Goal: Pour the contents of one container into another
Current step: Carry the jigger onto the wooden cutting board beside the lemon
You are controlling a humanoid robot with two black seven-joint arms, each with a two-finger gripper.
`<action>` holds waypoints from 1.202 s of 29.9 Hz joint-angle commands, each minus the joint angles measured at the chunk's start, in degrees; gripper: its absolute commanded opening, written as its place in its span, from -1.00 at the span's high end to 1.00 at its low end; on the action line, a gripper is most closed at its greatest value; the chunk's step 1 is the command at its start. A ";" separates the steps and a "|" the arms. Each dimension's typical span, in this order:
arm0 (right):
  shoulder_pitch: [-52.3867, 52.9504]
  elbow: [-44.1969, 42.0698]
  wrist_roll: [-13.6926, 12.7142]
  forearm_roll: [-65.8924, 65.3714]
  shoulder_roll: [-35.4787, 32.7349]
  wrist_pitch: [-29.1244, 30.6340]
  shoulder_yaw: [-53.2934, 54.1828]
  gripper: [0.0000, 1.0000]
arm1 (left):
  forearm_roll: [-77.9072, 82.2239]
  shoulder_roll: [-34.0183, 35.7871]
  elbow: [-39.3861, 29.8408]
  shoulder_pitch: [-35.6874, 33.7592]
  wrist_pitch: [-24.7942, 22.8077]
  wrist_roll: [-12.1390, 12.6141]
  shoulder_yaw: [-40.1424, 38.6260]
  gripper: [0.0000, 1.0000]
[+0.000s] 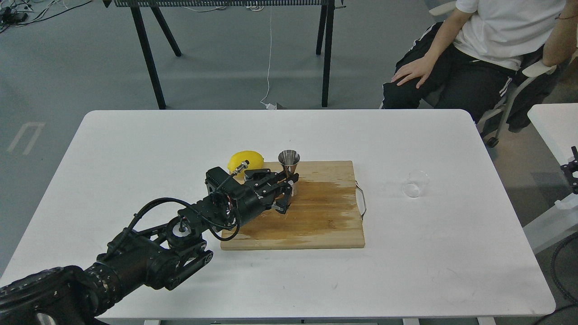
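One glass cup [416, 183], one metal jigger [289, 165], one lemon [245, 161] and one wooden board [316, 212] are seen on the white worktop [135, 180]. The jigger is held upright above the back left part of the board. The cup is set on the bare worktop, well apart from the board, on its right. It is clear and hard to make out. The lemon is partly hidden behind the left arm. One person [474, 58] is seated beyond the worktop, cut off at the top edge.

The left arm is stretched in from the lower left, low over the board. Its left fingers [289, 195] are closed on the lower half of the jigger, which is partly hidden by them. The right fingers are not seen
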 commanded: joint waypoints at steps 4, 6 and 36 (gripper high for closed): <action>-0.03 0.09 0.00 0.00 0.03 0.00 0.00 -1.00 | 0.00 -0.38 0.33 0.94 0.00 0.21 0.23 0.76; -0.03 0.09 -0.09 0.00 0.03 0.00 0.00 -1.00 | 0.00 -0.47 1.03 1.03 0.00 0.21 0.58 0.75; -0.11 0.00 0.00 0.00 0.03 0.00 0.08 -1.00 | 0.00 0.49 -1.33 2.17 -0.17 -0.50 0.50 -0.46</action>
